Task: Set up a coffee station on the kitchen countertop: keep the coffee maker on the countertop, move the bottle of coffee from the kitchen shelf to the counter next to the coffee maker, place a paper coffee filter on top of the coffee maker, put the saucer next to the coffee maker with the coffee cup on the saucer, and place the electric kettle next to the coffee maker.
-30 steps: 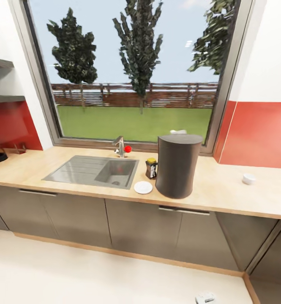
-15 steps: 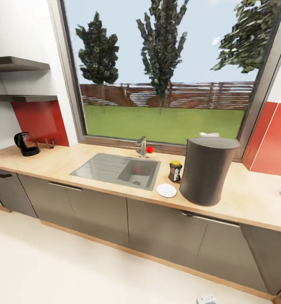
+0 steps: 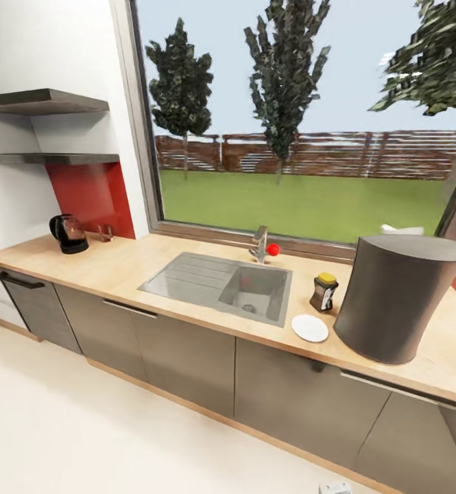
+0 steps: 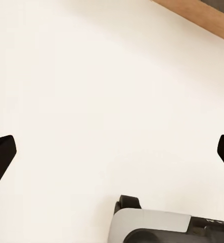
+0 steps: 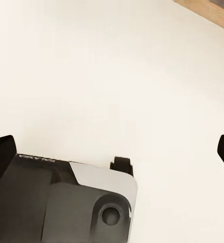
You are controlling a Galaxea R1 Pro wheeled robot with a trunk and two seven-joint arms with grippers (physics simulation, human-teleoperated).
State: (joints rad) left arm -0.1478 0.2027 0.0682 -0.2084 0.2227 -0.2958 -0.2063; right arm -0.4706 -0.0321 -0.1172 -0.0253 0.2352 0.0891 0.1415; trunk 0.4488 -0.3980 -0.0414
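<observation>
black claw fingertips (image 4: 0, 158), a grey-and-black rounded base shell (image 5: 66, 202) with small white lettering.

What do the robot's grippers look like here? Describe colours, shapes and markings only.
In the wrist views, each gripper shows two black, blunt fingertips at the picture's edges: the left gripper and the right gripper. The fingertips look matte and plain, without markings. Below them is rounded silver-grey and dark robot casing, with faint pale lettering too small to read.
</observation>
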